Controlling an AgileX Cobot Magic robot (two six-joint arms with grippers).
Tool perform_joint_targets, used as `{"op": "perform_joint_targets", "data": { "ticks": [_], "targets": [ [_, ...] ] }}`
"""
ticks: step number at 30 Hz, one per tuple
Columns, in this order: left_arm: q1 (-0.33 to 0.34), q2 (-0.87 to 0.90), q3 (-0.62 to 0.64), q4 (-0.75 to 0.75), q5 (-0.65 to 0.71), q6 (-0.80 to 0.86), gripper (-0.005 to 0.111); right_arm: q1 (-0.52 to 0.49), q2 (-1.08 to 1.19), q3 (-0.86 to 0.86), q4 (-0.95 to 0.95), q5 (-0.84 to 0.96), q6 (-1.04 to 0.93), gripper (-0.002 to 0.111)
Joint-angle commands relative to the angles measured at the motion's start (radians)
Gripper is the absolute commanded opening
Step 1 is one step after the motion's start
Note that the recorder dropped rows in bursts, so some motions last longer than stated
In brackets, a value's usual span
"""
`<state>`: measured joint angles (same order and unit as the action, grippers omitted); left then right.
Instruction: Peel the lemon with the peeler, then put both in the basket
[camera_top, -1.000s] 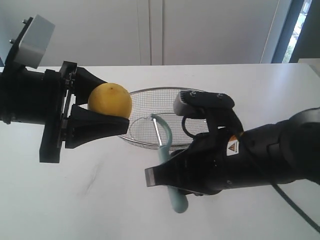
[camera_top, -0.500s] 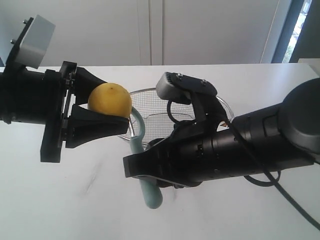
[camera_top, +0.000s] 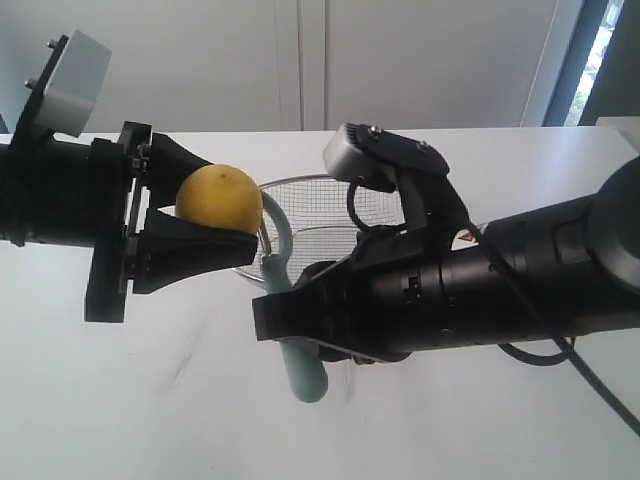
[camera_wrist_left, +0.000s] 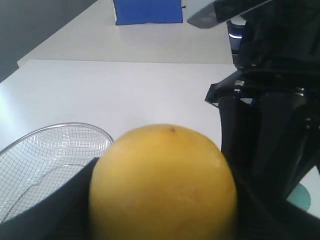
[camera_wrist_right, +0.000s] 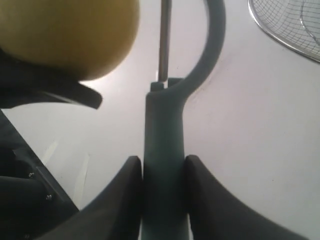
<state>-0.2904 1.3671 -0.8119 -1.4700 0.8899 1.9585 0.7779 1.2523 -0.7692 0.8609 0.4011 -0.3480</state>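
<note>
While the left gripper (camera_top: 228, 205) clamps the lemon (camera_top: 215, 195), the right gripper (camera_wrist_right: 162, 170) pinches the peeler (camera_top: 304, 375), held just beside that lemon.

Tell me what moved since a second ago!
The right gripper swung the peeler sideways, from in front of the basket to right beside the lemon; whether they touch is unclear. It kept its grip throughout. The left gripper, holding the lemon, and the basket stayed put.
</note>
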Motion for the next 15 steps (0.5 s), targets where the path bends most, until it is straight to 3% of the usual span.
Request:
{"op": "perform_joint_targets", "data": {
  "ticks": [1,15],
  "targets": [
    [-0.003,-0.004,-0.004,-0.015,0.018,0.158,0.0,0.0,-0.017,-0.008,0.002,-0.026,-0.012,0.0],
    [-0.003,-0.004,-0.004,0.009,-0.036,0.139,0.0,-0.002,-0.023,-0.008,0.002,-0.063,-0.01,0.0]
  ]
}}
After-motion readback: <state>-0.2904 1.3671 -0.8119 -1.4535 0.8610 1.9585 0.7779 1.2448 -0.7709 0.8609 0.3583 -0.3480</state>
